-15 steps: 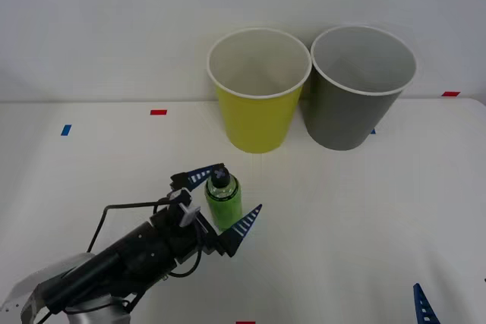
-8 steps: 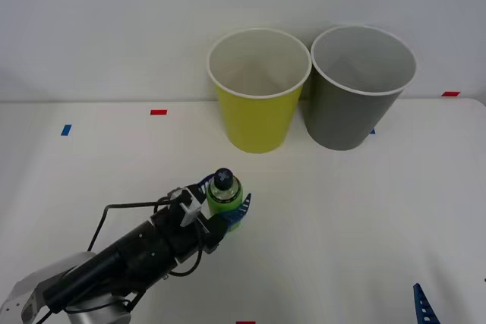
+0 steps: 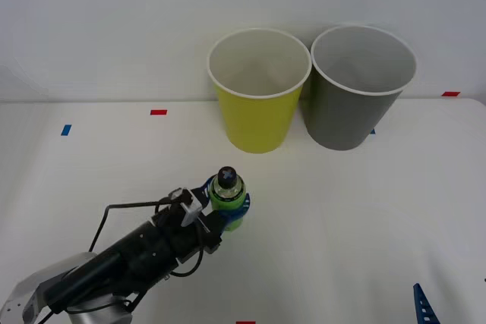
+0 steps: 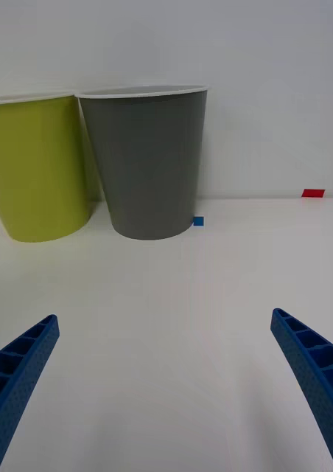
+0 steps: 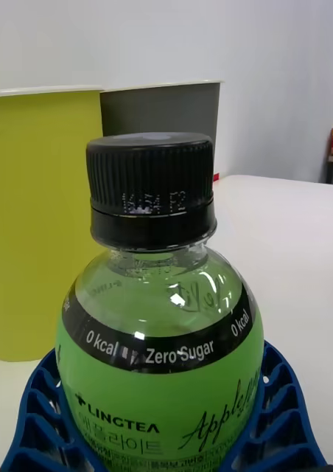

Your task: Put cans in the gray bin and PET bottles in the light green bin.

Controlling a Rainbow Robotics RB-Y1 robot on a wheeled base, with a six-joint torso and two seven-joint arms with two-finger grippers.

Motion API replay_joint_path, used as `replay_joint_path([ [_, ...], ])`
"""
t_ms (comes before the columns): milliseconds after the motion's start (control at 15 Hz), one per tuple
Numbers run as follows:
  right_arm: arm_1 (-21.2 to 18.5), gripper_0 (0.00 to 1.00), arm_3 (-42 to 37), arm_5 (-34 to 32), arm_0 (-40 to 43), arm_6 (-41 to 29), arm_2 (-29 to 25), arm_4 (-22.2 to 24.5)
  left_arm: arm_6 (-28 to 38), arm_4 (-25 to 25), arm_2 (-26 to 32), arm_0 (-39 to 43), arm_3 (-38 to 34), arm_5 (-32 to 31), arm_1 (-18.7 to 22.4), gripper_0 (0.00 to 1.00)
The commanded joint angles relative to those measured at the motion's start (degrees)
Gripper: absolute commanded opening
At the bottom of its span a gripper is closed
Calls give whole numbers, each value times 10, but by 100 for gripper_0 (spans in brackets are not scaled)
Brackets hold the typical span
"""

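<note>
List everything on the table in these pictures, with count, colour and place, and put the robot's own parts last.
Bottle: one, clear with green label and black cap, upright near the table's middle, in the left gripper.
Green bin: one, yellow-green, white rim, at the back, upright.
Gray bin: one, dark gray, white rim, on the green bin's right.
Tape marks: several, red and blue, scattered on the white table.
Left gripper: blue fingers shut on the bottle.
Right gripper: blue fingers open, low at the front right.
</note>
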Motion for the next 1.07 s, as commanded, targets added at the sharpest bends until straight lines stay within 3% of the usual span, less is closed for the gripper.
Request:
replay_joint_path([
  [67,0,100,0,0,0,0,0,0,7,9,12,1,-37,40,6,1],
  [333,0,100,0,0,0,0,0,0,21,21,84,21,-153,187,25,0],
  [600,0,100,0,0,0,0,0,0,21,23,229,100,-351,454,8,0],
  [867,0,100,0,0,0,0,0,0,18,34,323,110,-453,590,-18,0],
  [1067,0,100,0,0,0,0,0,0,18,48,384,110,-496,614,-54,0],
])
